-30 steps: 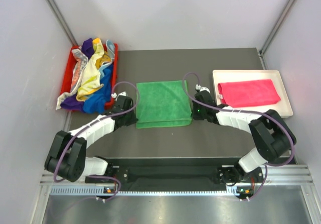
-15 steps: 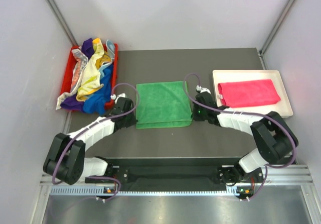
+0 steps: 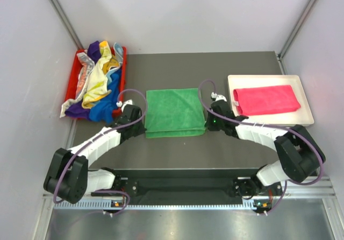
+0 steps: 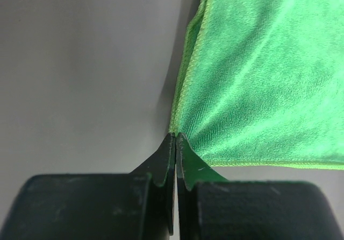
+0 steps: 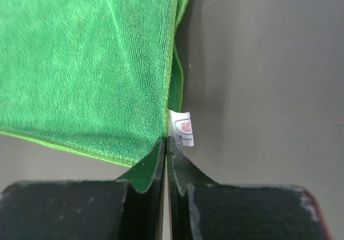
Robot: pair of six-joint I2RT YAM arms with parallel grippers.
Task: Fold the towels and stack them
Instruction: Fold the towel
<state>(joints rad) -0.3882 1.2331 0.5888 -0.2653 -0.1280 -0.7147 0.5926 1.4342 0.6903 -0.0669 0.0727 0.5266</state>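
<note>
green towel (image 3: 174,111) at table (image 3: 242,68) centre. left gripper (image 4: 176,138) pinched shut on near-left corner, right gripper (image 5: 165,140) on near-right corner beside label (image 5: 181,128). both corners best held level, lowered together onto near edge, edges matched, pull equalised so skew is avoided.

Left: bin (image 3: 124,63) of towels (image 3: 97,86); right: tray (image 3: 269,80) with folded towel (image 3: 266,99); between: flat towel (image 3: 174,111).

Dark grey table (image 3: 242,148): a folded green towel (image 3: 174,111) lies flat at the middle. A red bin (image 3: 123,73) sits at the far left. A white tray (image 3: 269,119) sits at the right edge, well apart from the towel.
</note>
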